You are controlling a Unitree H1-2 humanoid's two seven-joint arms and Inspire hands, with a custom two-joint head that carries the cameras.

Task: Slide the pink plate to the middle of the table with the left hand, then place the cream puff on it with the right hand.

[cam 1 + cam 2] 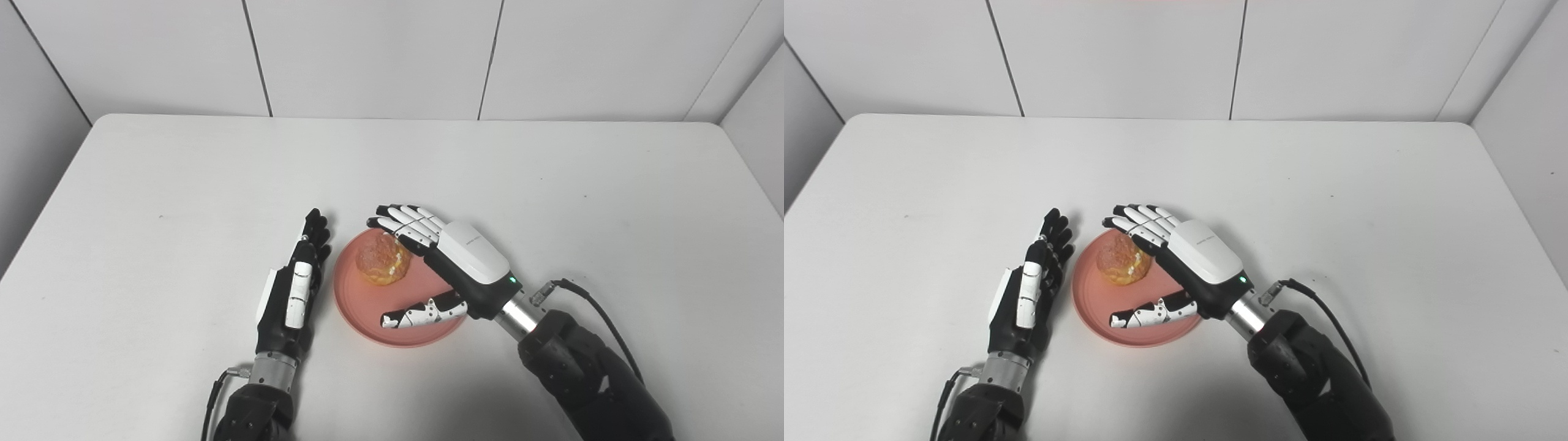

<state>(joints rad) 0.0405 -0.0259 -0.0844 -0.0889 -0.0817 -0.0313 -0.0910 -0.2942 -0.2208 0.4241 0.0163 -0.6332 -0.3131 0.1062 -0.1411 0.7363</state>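
1. Left eye view: the cream puff (383, 258) sits on the pink plate (367, 315), toward the plate's far-left part, just under and in front of the fingertips (395, 215) of the right hand (456, 260)
2. The right hand hangs over the plate with its fingers spread and holds nothing; the thumb (422, 312) reaches out low across the near part of the plate, well apart from the fingers, and the puff lies in the wide gap between them, nearer the fingers. Whether the fingers touch the puff I cannot tell
3. The left hand (294, 288) lies flat and edge-on just beside the plate's left rim, fingers straight and together, holding nothing; the plate is right beside its palm side. Contact with the rim cannot be made out
4. The plate stands near the middle of the table (184, 184), a little to the near side, so by my judgement both steps look done or almost done
5. Handling, as a judgement: the puff looks light, soft and easy to crush, with a crumbly crust and cream at its split. Take it at its sides with a loose grasp between thumb and fingers, never pressing from above
6. The plate looks stiff, light and smooth, so it should slide readily when pushed at the rim, and a careless brush from either hand could shift it
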